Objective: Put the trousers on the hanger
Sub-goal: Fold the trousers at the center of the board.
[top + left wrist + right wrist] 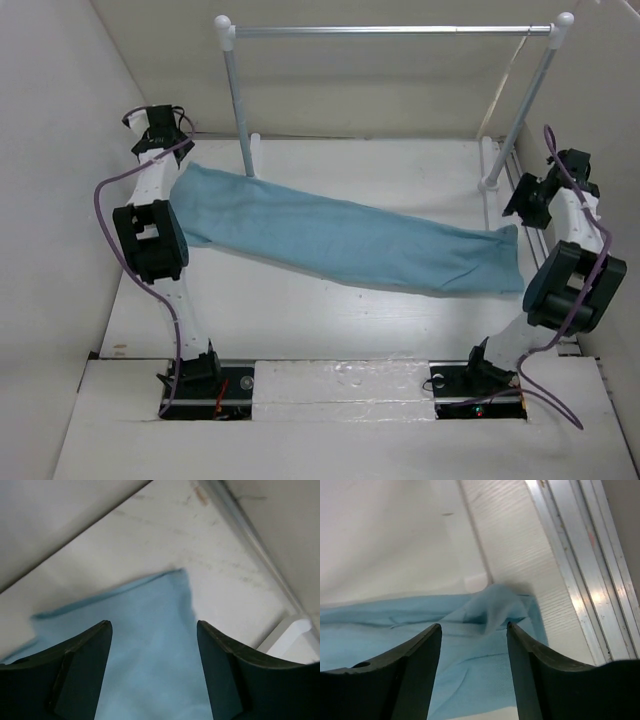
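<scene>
Black bases of the left arm (pixel 190 378) and right arm (pixel 478 382) sit at 6 o'clock in the overhead view, bolted to the near edge of a white table (pixel 300 310). A pair of light sky-blue, wrinkly cloth trousers (pixel 340 235) lies flat across the middle of the table, running from 10 o'clock down to 3 o'clock. The left gripper (pixel 162 135) hangs over the trousers' 10 o'clock end and the right gripper (pixel 526 200) stands just beside the 3 o'clock end. A silver metal clothes rail on white posts (pixel 390 31) spans the back at 12 o'clock, and a purple cable (pixel 100 215) loops off the left arm. From the left wrist, two dark fingers (pixel 82 670) stand spread apart with nothing pinched. The blue cloth lies on the table beneath the gap, its corner reaching toward 12 o'clock, and a white block (pixel 295 630) sits at 4 o'clock. From the right wrist, the dark fingers (pixel 415 675) are likewise parted and hold nothing. The trousers' end lies below them, humped into a small fold at 12 o'clock of the gap, beside aluminium strips (pixel 590 580) at 2 o'clock.
</scene>
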### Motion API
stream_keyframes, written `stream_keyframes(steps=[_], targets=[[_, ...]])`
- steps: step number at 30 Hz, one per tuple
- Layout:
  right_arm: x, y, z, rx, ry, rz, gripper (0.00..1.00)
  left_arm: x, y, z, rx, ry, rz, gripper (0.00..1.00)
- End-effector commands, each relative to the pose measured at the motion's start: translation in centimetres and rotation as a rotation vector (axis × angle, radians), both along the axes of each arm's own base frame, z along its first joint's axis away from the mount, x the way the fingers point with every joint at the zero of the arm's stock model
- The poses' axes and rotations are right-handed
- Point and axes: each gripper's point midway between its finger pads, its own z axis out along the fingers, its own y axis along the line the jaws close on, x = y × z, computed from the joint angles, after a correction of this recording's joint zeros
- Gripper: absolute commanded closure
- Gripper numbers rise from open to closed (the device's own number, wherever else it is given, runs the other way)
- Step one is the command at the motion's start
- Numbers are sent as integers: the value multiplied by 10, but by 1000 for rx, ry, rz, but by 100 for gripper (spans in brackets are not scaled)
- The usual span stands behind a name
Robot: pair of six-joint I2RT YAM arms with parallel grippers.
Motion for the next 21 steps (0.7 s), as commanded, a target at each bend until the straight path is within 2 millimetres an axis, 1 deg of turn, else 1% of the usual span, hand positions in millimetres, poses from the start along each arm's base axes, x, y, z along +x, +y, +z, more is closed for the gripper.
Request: stream_keyframes(steps=[1, 2, 3, 4, 5, 6, 7, 8, 9, 10, 11, 12, 13, 14, 15, 16, 17, 18, 19, 21], targets=[[-1, 44, 64, -76, -198, 142, 41, -42, 8, 57, 41, -84, 74, 36], [-5, 58, 68, -56, -227, 178, 46, -54, 15, 56, 24, -95, 120, 40], [-6, 74, 71, -40, -261, 221, 67, -74, 17, 26, 5, -30, 144, 42], [-14, 93, 61, -8, -254, 267, 86, -89, 17, 32, -13, -49, 160, 44], [-19, 130, 69, 2, -283, 368, 100, -101, 31, 27, -40, -59, 192, 49], [-25, 150, 67, 2, -286, 424, 100, -119, 32, -3, -90, -13, 205, 53], [-35, 169, 53, 17, -257, 480, 100, -124, 22, -6, -175, -31, 150, 54], [-46, 205, 52, 26, -264, 587, 100, -125, 25, -12, -221, -59, 131, 60], [-52, 220, 47, 32, -259, 623, 100, -144, 31, -33, -290, -41, 152, 64], [-60, 232, 40, 39, -250, 654, 100, -148, 21, -40, -349, -42, 114, 69], [-87, 269, 14, 100, -213, 754, 82, -167, 15, -57, -360, 16, 128, 79], [-93, 279, 9, 113, -208, 783, 74, -173, 13, -62, -356, 27, 127, 78], [-96, 290, 10, 116, -216, 818, 74, -179, 10, -66, -359, 39, 126, 78], [-102, 299, 5, 121, -206, 848, 66, -183, 8, -71, -364, 46, 125, 73], [-107, 306, 0, 116, -191, 869, 53, -191, 10, -77, -372, 63, 139, 70], [-115, 317, -7, 108, -164, 910, 49, -198, 14, -86, -386, 91, 161, 67], [-116, 318, -9, 87, -158, 912, 45, -201, 13, -92, -394, 114, 163, 60], [-118, 321, -11, 89, -149, 927, 37, -206, 15, -99, -406, 137, 171, 54], [-120, 322, -15, 96, -141, 932, 36, -204, 14, -106, -418, 151, 160, 51], [-127, 328, -20, 114, -133, 952, 36, -203, 16, -113, -411, 160, 163, 50]])
